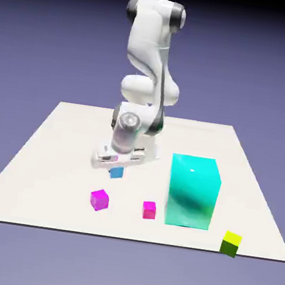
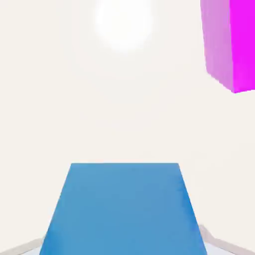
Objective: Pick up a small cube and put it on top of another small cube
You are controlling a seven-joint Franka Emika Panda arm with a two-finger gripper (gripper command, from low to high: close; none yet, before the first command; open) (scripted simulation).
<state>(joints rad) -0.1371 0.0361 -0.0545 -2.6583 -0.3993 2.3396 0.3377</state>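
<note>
The small cube [image 1: 116,172] is plain cyan-blue and sits directly under the hand, at or just above the table [image 1: 47,157]; I cannot tell whether it is lifted. My gripper [image 1: 117,166] points down and is shut on it. In the hand view the small cube [image 2: 124,209] fills the lower middle, and the grey fingertips [image 2: 213,240] press against its left and right sides at the bottom edge, with the gripper [image 2: 124,249] closed around it. A magenta cube [image 1: 99,199] lies toward the camera from the hand, and shows in the hand view as the magenta cube [image 2: 230,45] at the upper right.
A pink-red cube [image 1: 149,210] lies to the exterior view's right of the magenta one. A big turquoise block [image 1: 192,191] stands right of the hand. A yellow-green cube [image 1: 231,243] sits at the table's near right corner.
</note>
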